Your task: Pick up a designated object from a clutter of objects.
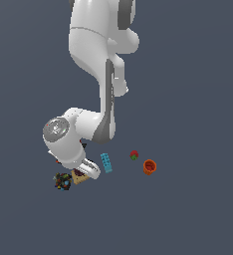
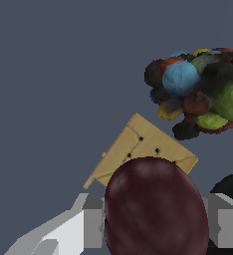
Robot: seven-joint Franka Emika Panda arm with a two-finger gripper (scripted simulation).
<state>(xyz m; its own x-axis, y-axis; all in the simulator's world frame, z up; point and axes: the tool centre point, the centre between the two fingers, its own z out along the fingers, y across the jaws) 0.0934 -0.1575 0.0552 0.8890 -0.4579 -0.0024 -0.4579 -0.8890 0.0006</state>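
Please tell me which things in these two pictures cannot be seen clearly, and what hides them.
- Plum: in the exterior view the arm hides it almost fully; the wrist view's edge cuts it off.
- Pincer: the fingertips are hidden behind the plum, so contact cannot be confirmed.
- Cracker: the plum partly covers it.
- Strawberry: too small for detail.

Legible text, labels, brands, numbers, signs: none recorded in either view. The tan cracker [image 2: 143, 152] bore only small dark dots, no lettering. The speckled ball [image 2: 200, 92] showed coloured patches without characters. The light blue brick [image 1: 106, 163] and orange cup [image 1: 149, 167] appeared too small in the exterior view to show any marking.
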